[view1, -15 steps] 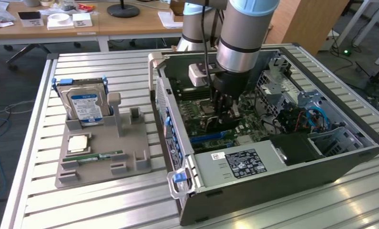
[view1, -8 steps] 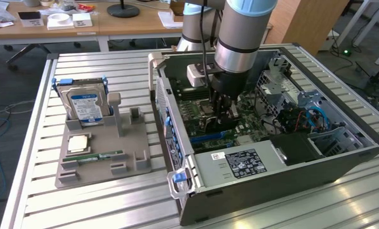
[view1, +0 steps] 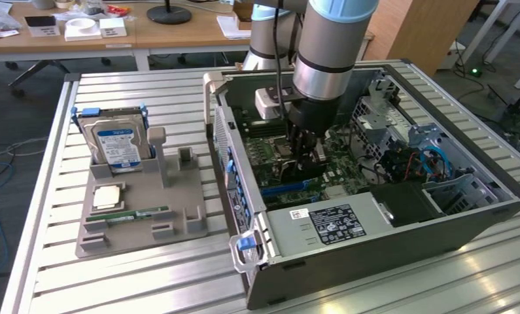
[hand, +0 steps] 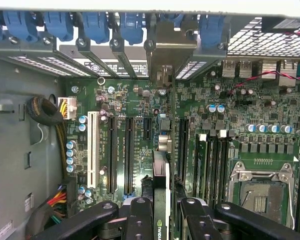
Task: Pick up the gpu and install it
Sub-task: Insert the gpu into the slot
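Observation:
My gripper (hand: 164, 212) is deep inside the open computer case (view1: 329, 255), shut on the gpu (hand: 161, 172). In the wrist view the card shows edge-on as a thin strip with a logo, held between the two black fingers (hand: 138, 220). Its silver bracket (hand: 166, 47) stands against the rear slot openings, under the blue clips. The card stands on edge over the green motherboard (hand: 124, 100), between the long black slots (hand: 129, 155) and the memory slots. Whether it sits in a slot I cannot tell. In the exterior view the gripper (view1: 303, 157) hangs low over the board.
A grey parts holder (view1: 181, 226) on the slatted table, at the exterior view's left, carries a blue-labelled hard drive (view1: 116, 144), a RAM stick (view1: 137, 214) and a processor (view1: 108, 195). Inside the case are the processor socket (hand: 260, 192), a cable bundle (hand: 44, 112) and the power supply (view1: 329, 226).

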Robot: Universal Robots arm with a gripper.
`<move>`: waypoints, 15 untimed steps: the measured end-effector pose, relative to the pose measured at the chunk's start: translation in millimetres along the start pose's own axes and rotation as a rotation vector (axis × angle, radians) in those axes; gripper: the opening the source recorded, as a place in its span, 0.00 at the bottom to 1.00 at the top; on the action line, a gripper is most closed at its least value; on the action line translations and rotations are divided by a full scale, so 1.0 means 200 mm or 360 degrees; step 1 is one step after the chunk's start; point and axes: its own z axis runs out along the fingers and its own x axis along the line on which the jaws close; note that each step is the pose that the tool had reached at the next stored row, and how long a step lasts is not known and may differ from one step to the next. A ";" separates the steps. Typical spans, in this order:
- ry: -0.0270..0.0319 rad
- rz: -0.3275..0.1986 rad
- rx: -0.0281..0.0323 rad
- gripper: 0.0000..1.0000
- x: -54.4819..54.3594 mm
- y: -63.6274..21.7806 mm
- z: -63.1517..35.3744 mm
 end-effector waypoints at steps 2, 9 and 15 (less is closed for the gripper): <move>0.00002 0.0000 0.00030 0.26 0.00 0.004 0.001; 0.00003 0.0000 0.00180 0.26 0.00 0.009 0.010; 0.00002 0.0000 0.00193 0.26 0.00 0.010 0.011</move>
